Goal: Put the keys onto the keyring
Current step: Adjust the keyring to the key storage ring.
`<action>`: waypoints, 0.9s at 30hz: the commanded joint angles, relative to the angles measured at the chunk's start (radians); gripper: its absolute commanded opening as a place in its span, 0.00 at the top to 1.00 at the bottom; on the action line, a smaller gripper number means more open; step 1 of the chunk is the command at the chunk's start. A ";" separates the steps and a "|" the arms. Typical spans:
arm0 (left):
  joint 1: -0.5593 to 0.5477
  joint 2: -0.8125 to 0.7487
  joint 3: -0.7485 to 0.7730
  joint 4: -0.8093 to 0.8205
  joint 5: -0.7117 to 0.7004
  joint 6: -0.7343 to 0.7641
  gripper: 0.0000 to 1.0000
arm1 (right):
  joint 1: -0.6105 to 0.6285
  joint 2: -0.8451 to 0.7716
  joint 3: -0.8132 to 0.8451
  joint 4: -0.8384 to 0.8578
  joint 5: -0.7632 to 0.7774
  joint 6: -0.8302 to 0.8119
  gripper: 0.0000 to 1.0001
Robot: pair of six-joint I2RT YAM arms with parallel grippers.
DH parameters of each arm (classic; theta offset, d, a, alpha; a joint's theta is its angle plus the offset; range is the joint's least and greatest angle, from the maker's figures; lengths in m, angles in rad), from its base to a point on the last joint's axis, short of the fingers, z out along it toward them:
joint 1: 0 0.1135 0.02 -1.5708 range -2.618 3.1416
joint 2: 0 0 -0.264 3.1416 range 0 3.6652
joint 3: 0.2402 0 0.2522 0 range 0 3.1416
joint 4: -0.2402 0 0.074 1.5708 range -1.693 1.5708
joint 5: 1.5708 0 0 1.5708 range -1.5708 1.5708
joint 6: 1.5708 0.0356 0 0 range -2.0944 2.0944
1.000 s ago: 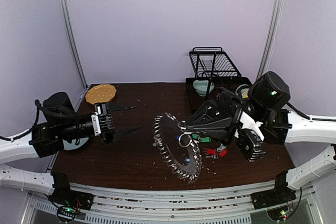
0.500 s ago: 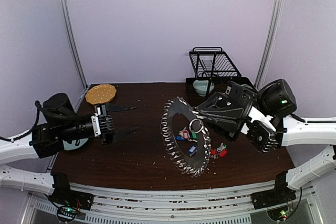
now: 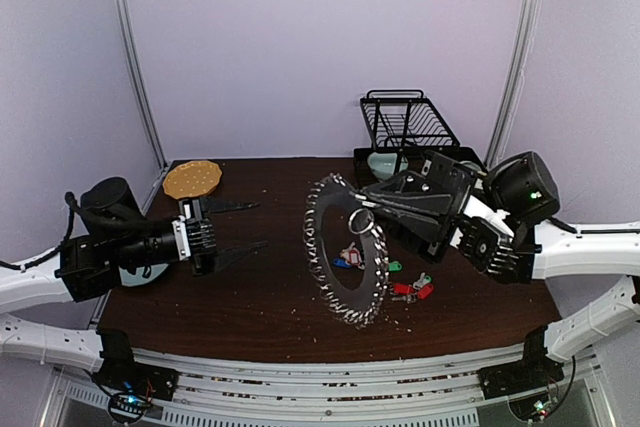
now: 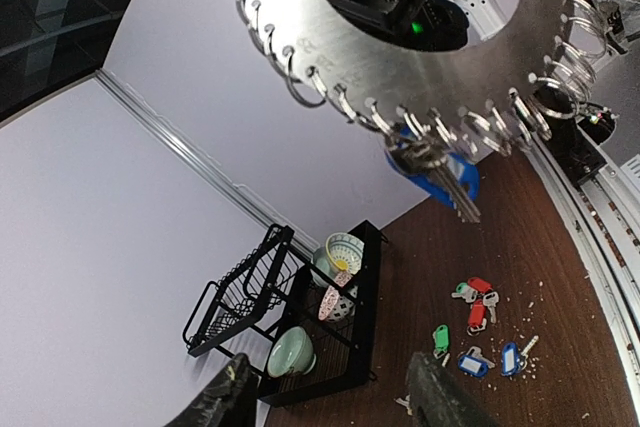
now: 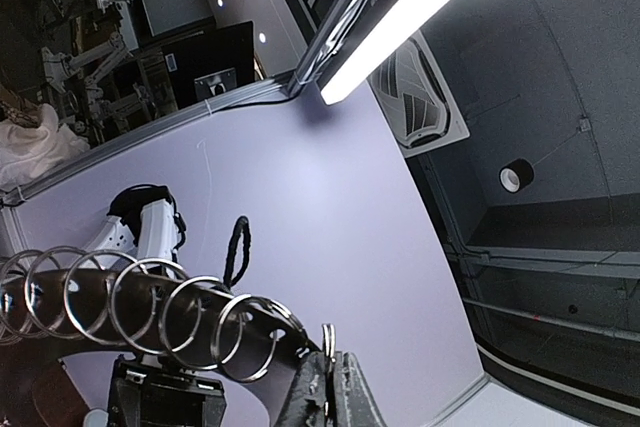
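Right pincer (image 3: 368, 210) tight on flat silver keyring (image 4: 300, 27), seemingly metal, loop-fringed.

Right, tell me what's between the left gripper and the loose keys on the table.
The keyring, held up by the right gripper, hangs between them; the left wrist view sees the keys beneath its rim.

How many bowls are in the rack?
3 in a row: pale green bowl, pink-patterned bowl in the middle, white patterned bowl last. More may be hidden.

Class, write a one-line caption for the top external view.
Right gripper holds the keyring on edge beside loose keys; left gripper open.
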 commanded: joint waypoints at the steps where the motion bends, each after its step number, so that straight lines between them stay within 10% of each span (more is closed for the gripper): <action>1: 0.006 -0.010 -0.004 0.061 -0.009 -0.014 0.46 | -0.004 -0.002 0.046 -0.066 0.184 -0.008 1.00; 9: 0.005 0.000 0.007 0.149 -0.032 -0.148 0.50 | 0.001 0.100 0.079 -0.218 0.456 0.288 1.00; 17: 0.007 0.021 0.062 0.144 -0.063 -0.273 0.63 | -0.010 0.177 0.108 -0.326 0.329 0.720 1.00; 27: 0.007 0.101 0.118 0.106 0.164 -0.366 0.75 | -0.022 0.205 0.031 -0.064 0.231 0.923 1.00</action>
